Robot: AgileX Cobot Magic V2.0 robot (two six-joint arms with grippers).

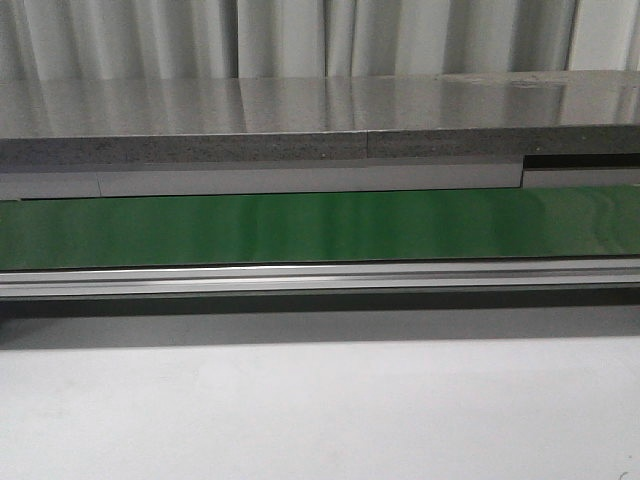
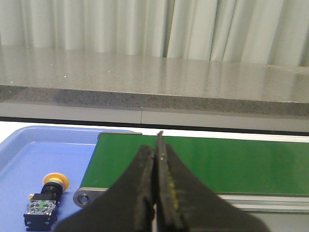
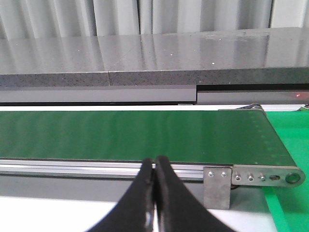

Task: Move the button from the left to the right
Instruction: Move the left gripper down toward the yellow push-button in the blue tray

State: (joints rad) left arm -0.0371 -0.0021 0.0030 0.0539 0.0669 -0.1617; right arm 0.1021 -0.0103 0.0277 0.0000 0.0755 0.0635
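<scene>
The button (image 2: 46, 199), with a round yellow-orange head on a black body, lies on its side in a blue tray (image 2: 29, 154) in the left wrist view, beside the end of the green belt (image 2: 203, 162). My left gripper (image 2: 157, 147) is shut and empty, above the belt's end and apart from the button. My right gripper (image 3: 154, 164) is also shut with nothing in it, in front of the belt's aluminium rail (image 3: 72, 166). Neither gripper shows in the front view, where the belt (image 1: 320, 228) runs bare across the frame.
A grey stone-like counter (image 1: 300, 115) runs behind the belt, with curtains beyond. A green surface (image 3: 289, 145) lies past the belt's right end, by its roller bracket (image 3: 263, 176). A white tabletop (image 1: 320, 410) lies in front of the rail.
</scene>
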